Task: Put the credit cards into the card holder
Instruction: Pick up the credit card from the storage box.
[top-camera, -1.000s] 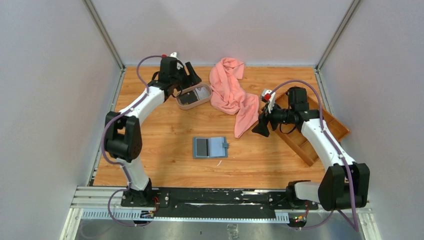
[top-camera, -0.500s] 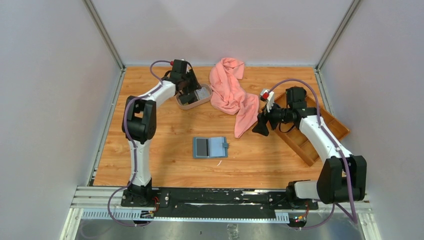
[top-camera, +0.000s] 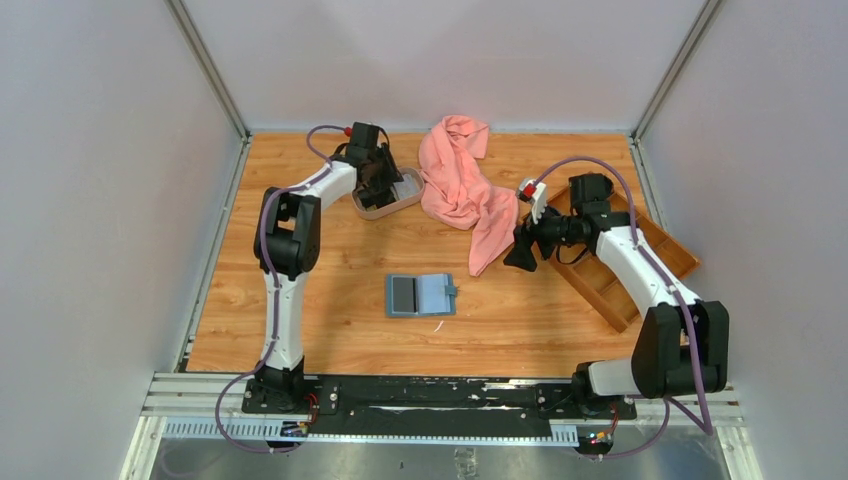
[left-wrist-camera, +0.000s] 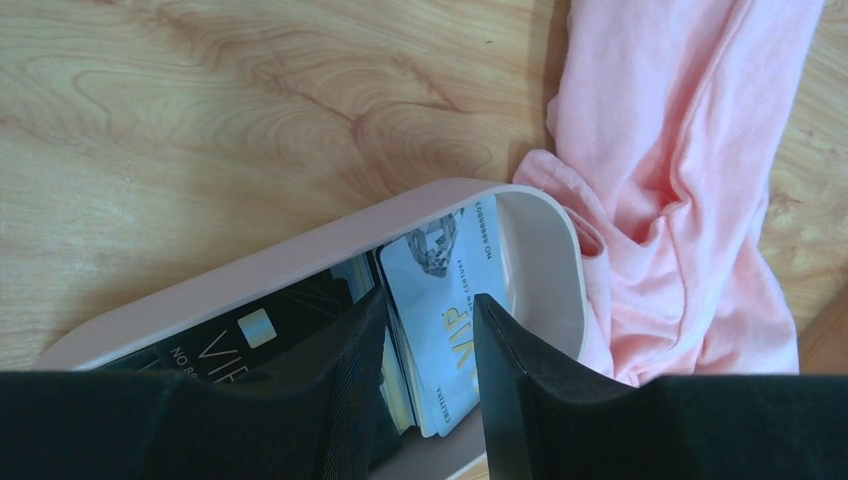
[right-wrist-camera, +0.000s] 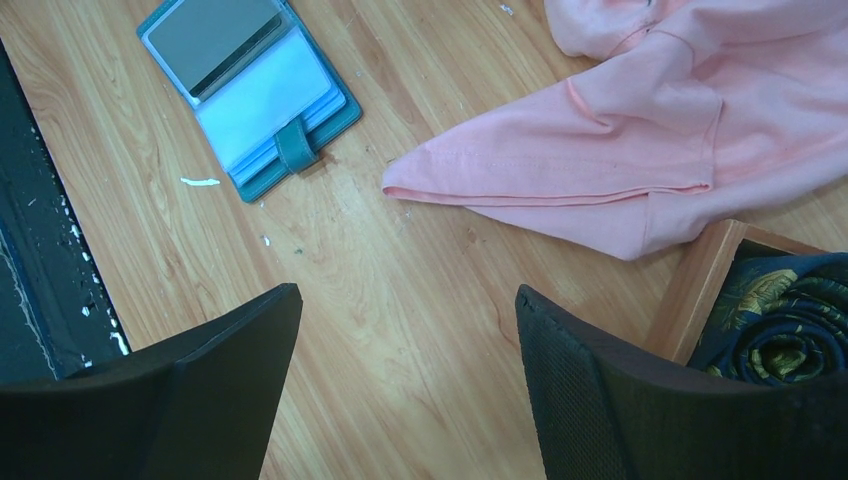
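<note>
Gold "VIP" on pale card and black card

The card holder was seen lying open mid-table. The left gripper was positioned at the beige tray, the right gripper beside the pink cloth.

Black card partly hidden (behind left fingers).
</note>
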